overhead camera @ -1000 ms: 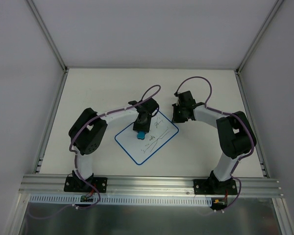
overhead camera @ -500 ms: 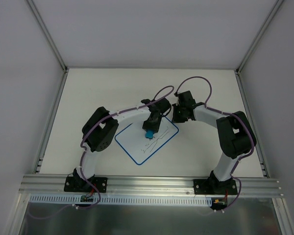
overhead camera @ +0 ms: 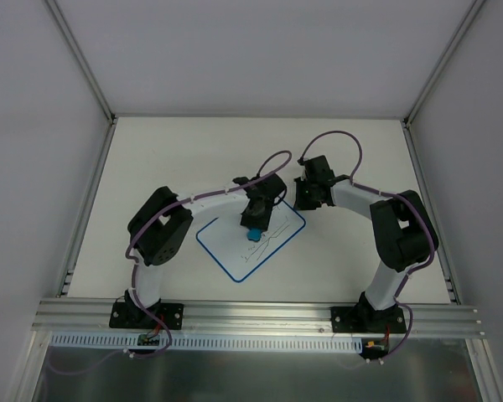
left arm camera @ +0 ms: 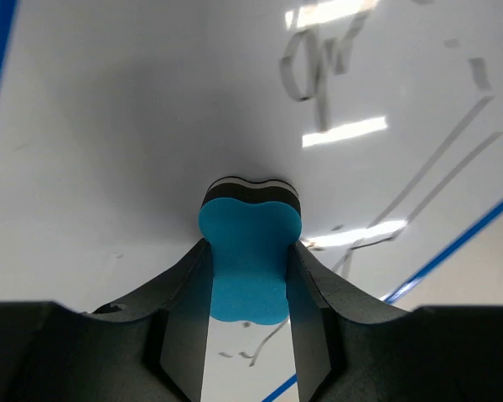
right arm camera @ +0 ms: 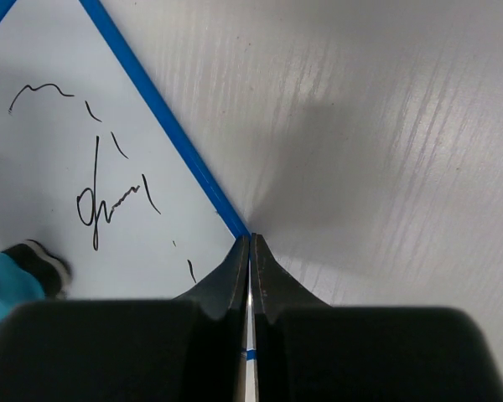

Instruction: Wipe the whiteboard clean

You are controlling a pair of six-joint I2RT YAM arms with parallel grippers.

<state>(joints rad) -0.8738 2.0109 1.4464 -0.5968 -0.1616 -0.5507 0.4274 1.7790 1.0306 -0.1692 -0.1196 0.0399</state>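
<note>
The whiteboard lies tilted on the table, white with a blue border and dark scribbles. My left gripper is shut on a blue eraser and holds it down on the board's middle. In the left wrist view the eraser sits between the fingers, its dark felt face on the whiteboard, with scribbles beyond it. My right gripper is shut with its tips on the blue border at the board's right edge. The right wrist view shows the whiteboard with scribbles and the eraser at the far left.
The white table lies all around the board and also shows in the right wrist view. Grey walls and aluminium rails enclose it. Purple cables loop above both wrists.
My left gripper slid the eraser to the right across the board, then a little back toward the near side. The right gripper has stayed on the board's edge.
</note>
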